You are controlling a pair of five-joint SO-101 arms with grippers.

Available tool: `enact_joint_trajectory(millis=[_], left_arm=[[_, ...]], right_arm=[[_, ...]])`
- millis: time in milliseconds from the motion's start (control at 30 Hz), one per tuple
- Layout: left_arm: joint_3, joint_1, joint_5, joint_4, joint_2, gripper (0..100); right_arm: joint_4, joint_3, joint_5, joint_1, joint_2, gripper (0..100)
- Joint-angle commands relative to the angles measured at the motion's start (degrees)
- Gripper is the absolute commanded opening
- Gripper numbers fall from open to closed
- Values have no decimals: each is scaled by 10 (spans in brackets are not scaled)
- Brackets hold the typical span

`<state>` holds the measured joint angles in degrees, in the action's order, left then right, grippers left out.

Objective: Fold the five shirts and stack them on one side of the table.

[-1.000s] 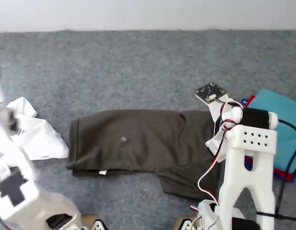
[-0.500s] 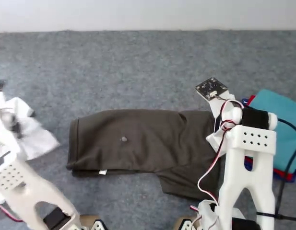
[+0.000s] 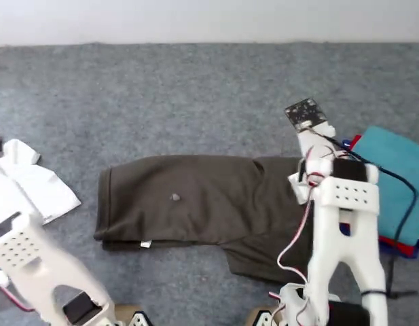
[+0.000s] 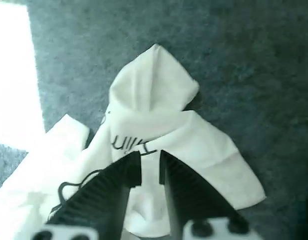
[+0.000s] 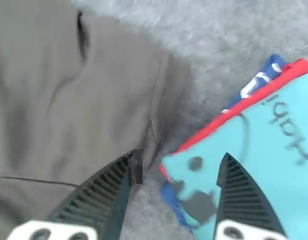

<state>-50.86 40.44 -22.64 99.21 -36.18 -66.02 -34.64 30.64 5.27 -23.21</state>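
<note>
An olive shirt lies partly folded across the middle of the table. My right gripper hovers open over the olive shirt's right edge, one finger above the shirt and the other above the folded stack. That stack, teal on top with red and blue edges under it, sits at the table's right side. A crumpled white shirt lies at the left. My left gripper hovers well above the white shirt, fingers a narrow gap apart, with no cloth seen pinched.
Grey carpet-like table cover stretches bare behind the olive shirt up to the back wall. The right arm's white body stands over the olive shirt's right end. The left arm's body stands at the front left corner.
The left arm swung left and back over the white shirt, whose right corner shifted left. The right arm moved back and slightly to the left.
</note>
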Motion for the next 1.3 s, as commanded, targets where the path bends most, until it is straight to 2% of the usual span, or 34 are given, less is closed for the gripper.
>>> enact_joint_trajectory(millis=[0,133,233,367,500,733,833,967,1100,1267], left_arm=[[70,-77,7,12,76,69],[171,-177,27,11,105,69],[218,-242,46,-7,106,69],[277,-300,48,-50,105,69],[352,-338,47,-85,105,69],[511,-337,40,-179,105,69],[545,-307,23,-199,105,69],[545,-265,20,-196,112,69],[531,-265,20,-173,123,69],[495,-269,24,-143,204,69]], right_arm=[[15,0,-13,-32,37,252],[47,19,-18,-56,85,236],[78,65,-33,-57,136,154],[86,148,-36,-53,237,61],[85,227,-37,-53,342,41],[26,371,-37,-26,477,39],[-4,426,-36,3,524,39],[-54,486,-35,21,565,39],[-91,527,-34,13,566,39],[-151,567,-34,-17,545,39]])
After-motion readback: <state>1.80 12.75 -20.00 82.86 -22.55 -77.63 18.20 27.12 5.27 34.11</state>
